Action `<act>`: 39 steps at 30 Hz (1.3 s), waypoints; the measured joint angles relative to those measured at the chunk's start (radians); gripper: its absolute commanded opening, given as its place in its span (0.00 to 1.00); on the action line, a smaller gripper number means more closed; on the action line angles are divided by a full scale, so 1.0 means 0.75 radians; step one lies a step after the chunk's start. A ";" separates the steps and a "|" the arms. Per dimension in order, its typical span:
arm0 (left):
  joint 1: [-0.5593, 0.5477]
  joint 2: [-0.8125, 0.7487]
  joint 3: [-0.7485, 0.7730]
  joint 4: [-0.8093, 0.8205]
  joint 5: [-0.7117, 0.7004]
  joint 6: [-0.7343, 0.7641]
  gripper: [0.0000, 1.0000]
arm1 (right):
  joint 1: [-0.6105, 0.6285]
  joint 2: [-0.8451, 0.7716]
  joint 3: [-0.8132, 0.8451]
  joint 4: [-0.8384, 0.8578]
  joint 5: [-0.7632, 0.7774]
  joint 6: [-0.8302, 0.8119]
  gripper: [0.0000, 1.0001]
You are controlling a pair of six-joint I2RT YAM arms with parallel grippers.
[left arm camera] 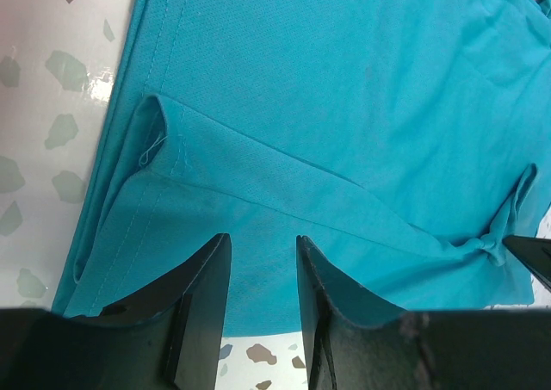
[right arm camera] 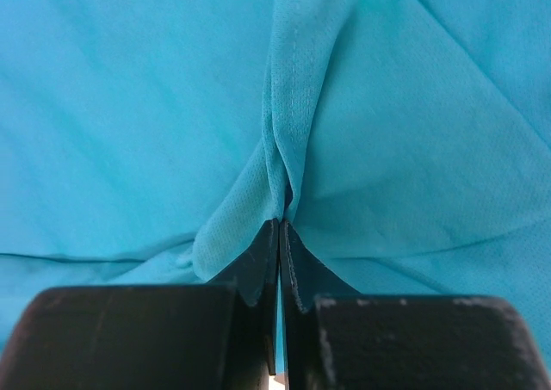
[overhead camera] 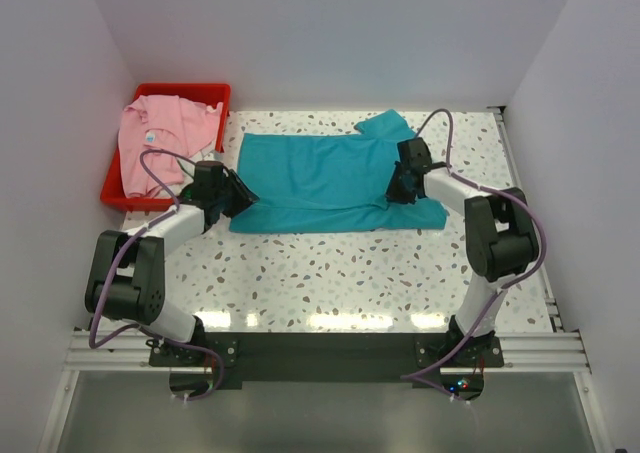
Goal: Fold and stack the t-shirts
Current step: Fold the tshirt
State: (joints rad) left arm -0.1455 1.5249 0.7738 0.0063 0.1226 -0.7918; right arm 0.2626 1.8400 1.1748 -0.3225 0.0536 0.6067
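Note:
A teal t-shirt (overhead camera: 325, 178) lies spread across the middle of the table, one sleeve sticking out at its far right corner. My left gripper (overhead camera: 238, 195) rests at its left end. In the left wrist view this gripper (left arm camera: 263, 244) is open, its fingers (left arm camera: 202, 304) standing apart over the shirt's folded hem (left arm camera: 284, 183). My right gripper (overhead camera: 398, 187) is on the shirt's right part. In the right wrist view the right gripper (right arm camera: 281, 224) is shut on a pinched ridge of teal cloth (right arm camera: 293, 123). A pink t-shirt (overhead camera: 160, 133) lies crumpled in the bin.
A red plastic bin (overhead camera: 215, 93) stands at the back left, against the left wall. White walls close in the speckled table (overhead camera: 330, 273) on the left, back and right. A strip of bare table shows beside the shirt's left edge (left arm camera: 52, 106).

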 measured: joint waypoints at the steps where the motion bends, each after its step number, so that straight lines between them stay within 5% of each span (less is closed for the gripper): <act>1: 0.000 0.000 0.000 0.000 0.000 0.000 0.41 | 0.001 0.007 0.014 -0.001 -0.001 0.000 0.00; 18: 0.000 0.004 0.000 0.000 -0.001 0.000 0.42 | 0.001 0.205 0.284 -0.007 -0.040 -0.002 0.01; 21: 0.000 0.004 -0.001 0.000 -0.002 0.000 0.42 | 0.001 0.239 0.305 0.002 -0.068 -0.009 0.08; 25: 0.000 0.004 -0.006 0.001 -0.004 0.000 0.45 | 0.002 0.248 0.328 0.013 -0.103 -0.030 0.31; 26: 0.000 0.004 -0.008 0.004 -0.005 0.000 0.48 | 0.002 0.249 0.341 0.014 -0.108 -0.034 0.45; 30: 0.000 -0.005 -0.024 0.005 -0.015 0.001 0.58 | 0.002 0.249 0.422 0.012 -0.122 -0.065 0.69; 35: 0.000 -0.093 -0.052 -0.052 -0.074 -0.001 0.63 | -0.001 0.195 0.456 -0.050 -0.038 -0.095 0.71; 39: 0.001 -0.247 -0.092 -0.131 -0.180 -0.013 0.64 | -0.030 -0.019 0.273 -0.100 0.016 -0.083 0.69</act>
State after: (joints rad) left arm -0.1452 1.3396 0.7052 -0.0921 -0.0120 -0.8017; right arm 0.2401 1.8256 1.3796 -0.3977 0.0654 0.5446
